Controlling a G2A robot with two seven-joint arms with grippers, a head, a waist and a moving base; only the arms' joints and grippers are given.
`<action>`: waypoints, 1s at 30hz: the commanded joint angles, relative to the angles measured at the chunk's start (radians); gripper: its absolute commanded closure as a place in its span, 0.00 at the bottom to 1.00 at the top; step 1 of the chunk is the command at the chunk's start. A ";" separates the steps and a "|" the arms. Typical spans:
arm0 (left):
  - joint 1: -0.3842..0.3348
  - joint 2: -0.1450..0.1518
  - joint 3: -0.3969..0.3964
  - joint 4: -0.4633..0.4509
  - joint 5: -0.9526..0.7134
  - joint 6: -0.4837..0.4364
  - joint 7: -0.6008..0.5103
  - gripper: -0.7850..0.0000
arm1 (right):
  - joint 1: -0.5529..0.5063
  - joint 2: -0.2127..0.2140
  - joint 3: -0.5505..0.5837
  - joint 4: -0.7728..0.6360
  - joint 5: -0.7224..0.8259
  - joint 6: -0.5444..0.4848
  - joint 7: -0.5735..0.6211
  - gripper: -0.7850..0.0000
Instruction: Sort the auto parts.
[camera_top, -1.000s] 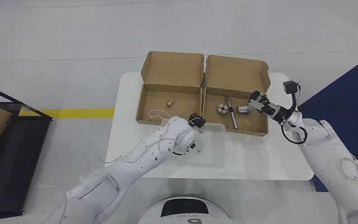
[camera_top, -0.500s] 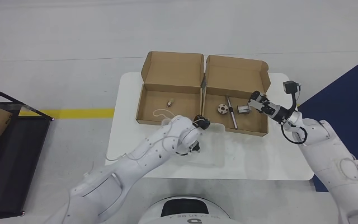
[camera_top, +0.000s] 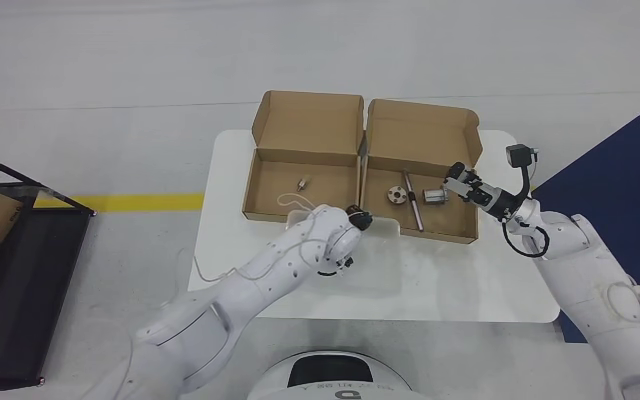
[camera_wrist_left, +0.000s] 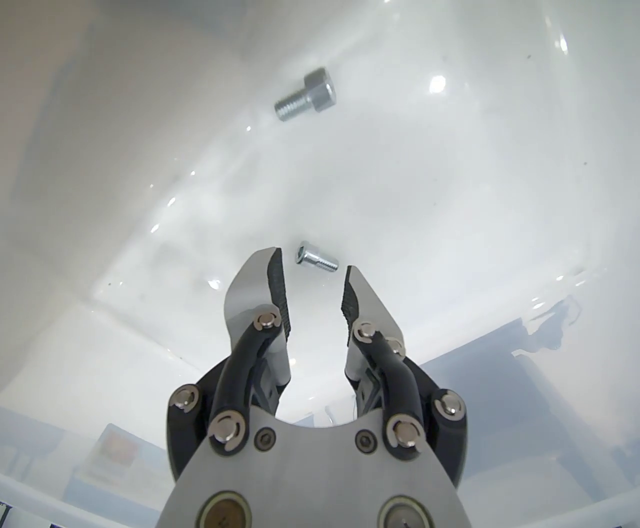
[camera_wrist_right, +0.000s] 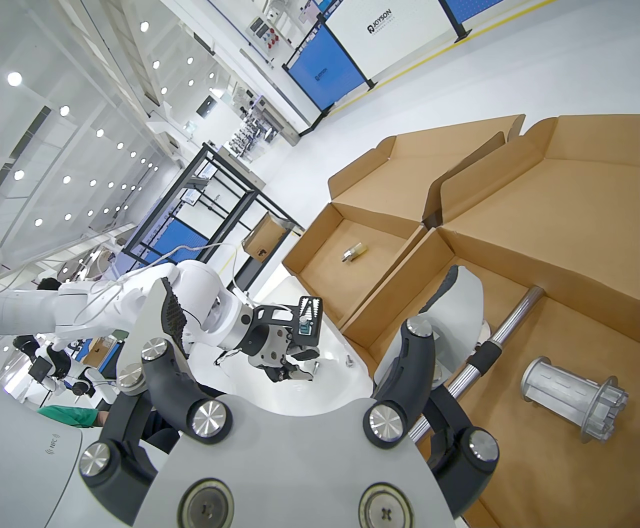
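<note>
Our left pincer (camera_wrist_left: 312, 267) has edged along the clear tray (camera_wrist_left: 475, 190) and hangs spread over the small bolt (camera_wrist_left: 316, 260) lying there. Picking it looks to be the step; next we should lower and close squarely.

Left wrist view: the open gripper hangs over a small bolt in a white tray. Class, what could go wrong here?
1. The small bolt points from finger to finger under the left gripper; squeezed end to end, it may pop out.
2. On the glossy tray a nudged bolt could skid away.
</note>
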 joint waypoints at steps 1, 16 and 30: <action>-0.002 -0.004 0.002 0.008 0.002 0.000 0.002 0.72 | 0.000 0.000 0.000 0.000 0.000 0.000 0.000 0.00; 0.044 0.013 -0.017 -0.146 0.088 0.005 -0.018 0.51 | 0.000 0.000 0.000 0.000 0.000 0.000 0.000 0.00; 0.128 0.079 -0.127 -0.255 0.122 -0.105 0.000 0.58 | 0.000 0.000 0.000 0.000 0.000 0.000 0.000 0.00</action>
